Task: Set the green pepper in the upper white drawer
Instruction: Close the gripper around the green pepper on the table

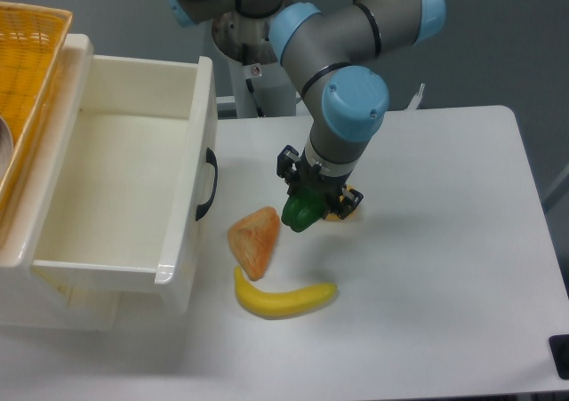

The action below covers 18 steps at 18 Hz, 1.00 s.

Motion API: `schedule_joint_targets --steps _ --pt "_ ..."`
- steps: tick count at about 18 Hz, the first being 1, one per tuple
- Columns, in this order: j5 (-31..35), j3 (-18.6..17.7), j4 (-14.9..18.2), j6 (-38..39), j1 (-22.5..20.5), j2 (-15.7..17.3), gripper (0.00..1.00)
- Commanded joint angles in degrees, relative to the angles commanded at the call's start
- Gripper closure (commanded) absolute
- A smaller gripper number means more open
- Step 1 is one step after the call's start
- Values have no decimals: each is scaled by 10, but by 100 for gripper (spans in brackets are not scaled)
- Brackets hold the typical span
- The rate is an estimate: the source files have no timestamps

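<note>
hand [313, 198] grips green pepper [300, 212] well above table, drawer [191, 134] open.

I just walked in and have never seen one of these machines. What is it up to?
The robot arm's gripper is shut on a green pepper, well above the white table. The white drawer on the left stands open with nothing visible inside. A banana, an orange wedge-shaped piece and something yellow behind the pepper lie nearby.
</note>
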<state>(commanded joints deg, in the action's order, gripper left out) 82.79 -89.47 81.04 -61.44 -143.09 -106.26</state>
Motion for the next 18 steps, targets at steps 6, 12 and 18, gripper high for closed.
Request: schedule_joint_targets --steps 6,12,18 --pt "-1 5 -3 21 4 -1 72" --pt "0 7 -3 25 6 -2 71" --pt "-1 9 1 36 7 11 71"
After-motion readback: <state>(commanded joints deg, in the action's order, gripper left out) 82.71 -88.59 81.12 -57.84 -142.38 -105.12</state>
